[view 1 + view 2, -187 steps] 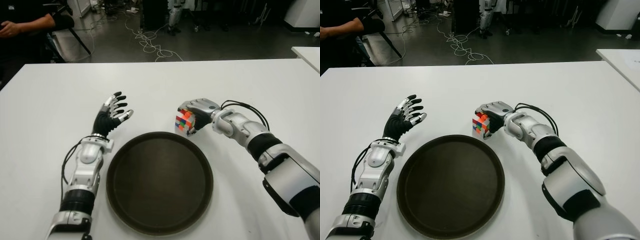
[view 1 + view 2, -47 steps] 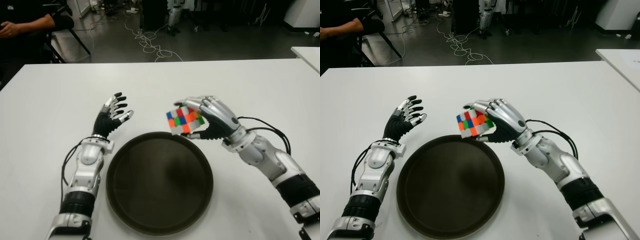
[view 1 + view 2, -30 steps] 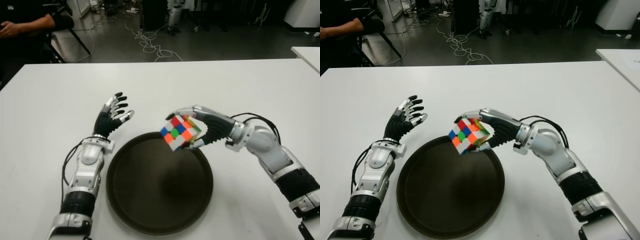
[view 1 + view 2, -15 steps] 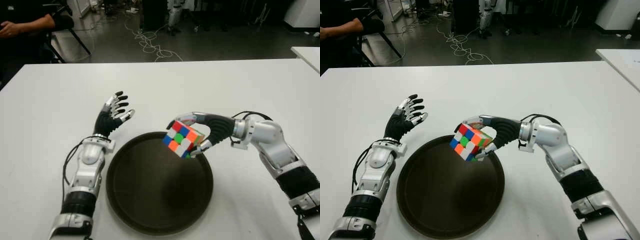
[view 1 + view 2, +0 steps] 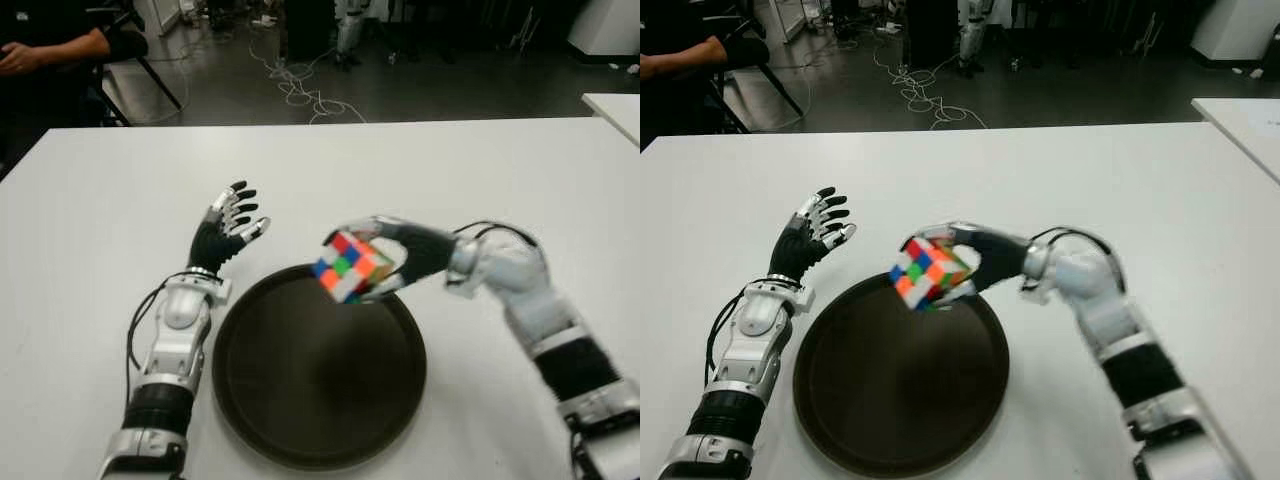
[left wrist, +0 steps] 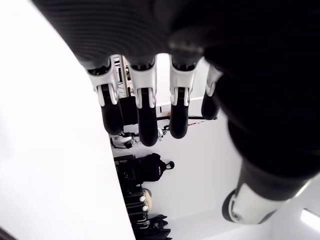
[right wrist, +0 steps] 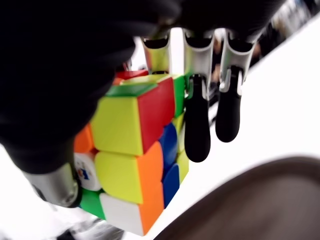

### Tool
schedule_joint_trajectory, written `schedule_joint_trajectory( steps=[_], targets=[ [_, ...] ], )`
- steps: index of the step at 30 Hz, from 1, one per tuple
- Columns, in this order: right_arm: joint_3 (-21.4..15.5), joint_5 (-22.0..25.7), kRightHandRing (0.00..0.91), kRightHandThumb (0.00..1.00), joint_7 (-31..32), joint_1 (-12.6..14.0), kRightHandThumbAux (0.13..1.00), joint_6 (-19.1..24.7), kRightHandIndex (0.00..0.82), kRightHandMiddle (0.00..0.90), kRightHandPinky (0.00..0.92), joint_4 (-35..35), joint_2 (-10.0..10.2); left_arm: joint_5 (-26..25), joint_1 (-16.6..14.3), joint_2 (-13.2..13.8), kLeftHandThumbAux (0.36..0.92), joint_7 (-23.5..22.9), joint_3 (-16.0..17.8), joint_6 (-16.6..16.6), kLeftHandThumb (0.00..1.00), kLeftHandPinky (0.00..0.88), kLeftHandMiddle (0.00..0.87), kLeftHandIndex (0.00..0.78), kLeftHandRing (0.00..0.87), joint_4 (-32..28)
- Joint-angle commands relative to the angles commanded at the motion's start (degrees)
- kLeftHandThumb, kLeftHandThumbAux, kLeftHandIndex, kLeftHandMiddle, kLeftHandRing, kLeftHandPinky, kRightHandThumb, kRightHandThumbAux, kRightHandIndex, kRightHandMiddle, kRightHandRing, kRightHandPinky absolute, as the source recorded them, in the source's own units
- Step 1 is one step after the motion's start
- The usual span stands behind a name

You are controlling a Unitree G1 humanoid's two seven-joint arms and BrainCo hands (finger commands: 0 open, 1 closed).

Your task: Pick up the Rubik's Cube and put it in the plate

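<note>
white table [image 5: 480, 170]: plate carried, both arms above
round dark brown plate [image 5: 320, 400]: empty
left hand [image 5: 226, 226]: fingers spread, nothing held, beside plate
right hand [image 5: 392, 258]: fingers closed around multicoloured Rubik's Cube [image 5: 349, 267] — held above plate's far rim
risk: early release — cube could be bounced off rim onto table

white table [image 5: 420, 165], dark floor [image 5: 400, 95] with tangled cables [image 5: 305, 85]

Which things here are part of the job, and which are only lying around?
Part of the job:
- cube, held in the right hand above the plate's far rim
- plate, dark, round, nothing in it
- table

Only around:
- left hand, open, idle, left of the plate
- cables on the floor
- seated person beyond the table
</note>
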Motion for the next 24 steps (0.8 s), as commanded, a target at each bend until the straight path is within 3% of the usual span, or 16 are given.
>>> schedule_joint_trajectory(
  steps=[3, 10, 20, 24],
  targets=[
    [0.3, -6.3, 0.707, 0.840, -7.5, 0.3, 0.681, -3.3, 0.420, 0.568, 0.702, 3.9, 1.9, 0.3, 0.3, 0.0, 0.739, 0.2, -0.2, 0.4, 0.126, 0.179, 0.185, 0.111, 0.177, -0.8],
    [-0.2, -12.7, 0.638, 0.829, -16.8, 0.0, 0.692, -8.7, 0.388, 0.537, 0.643, 7.3, 2.6, 0.9, 0.4, 0.0, 0.729, 0.8, -0.5, 0.6, 0.111, 0.178, 0.187, 0.113, 0.182, -1.4],
    [0.7, -16.3, 0.588, 0.824, -21.5, -0.4, 0.697, -9.5, 0.378, 0.511, 0.598, 8.8, 2.6, 0.6, 0.5, -0.2, 0.731, 0.8, -0.5, 1.1, 0.112, 0.198, 0.196, 0.109, 0.195, -1.8],
    [0.8, -16.5, 0.539, 0.825, -22.2, -0.2, 0.697, -9.5, 0.383, 0.494, 0.538, 9.1, 3.0, 0.7, 0.6, -0.3, 0.727, 1.0, -0.5, 1.3, 0.104, 0.188, 0.188, 0.105, 0.190, -2.1]
  ],
)
